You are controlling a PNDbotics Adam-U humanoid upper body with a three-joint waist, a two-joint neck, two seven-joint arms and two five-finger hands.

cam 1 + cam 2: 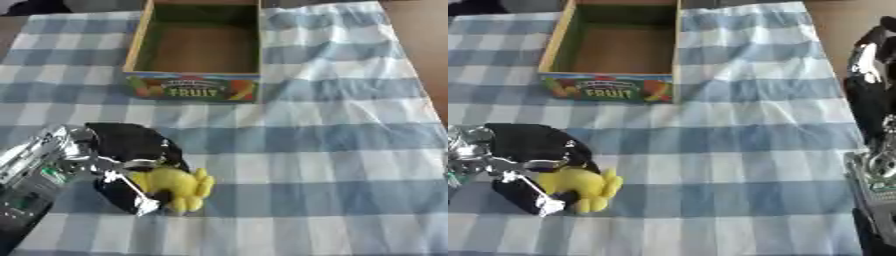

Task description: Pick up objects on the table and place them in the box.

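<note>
A small yellow lumpy object, like a toy bunch of bananas, lies on the checked cloth at the lower left. My left hand has its fingers and thumb curled round the yellow object from the left. The open cardboard box with "FRUIT" on its front stands at the top centre, and I see nothing inside it. My right hand hangs at the right edge of the right eye view, beyond the cloth; its finger pose is unclear.
A blue and white checked cloth covers the table. Bare brown table shows at the upper right. My right forearm runs down the right edge.
</note>
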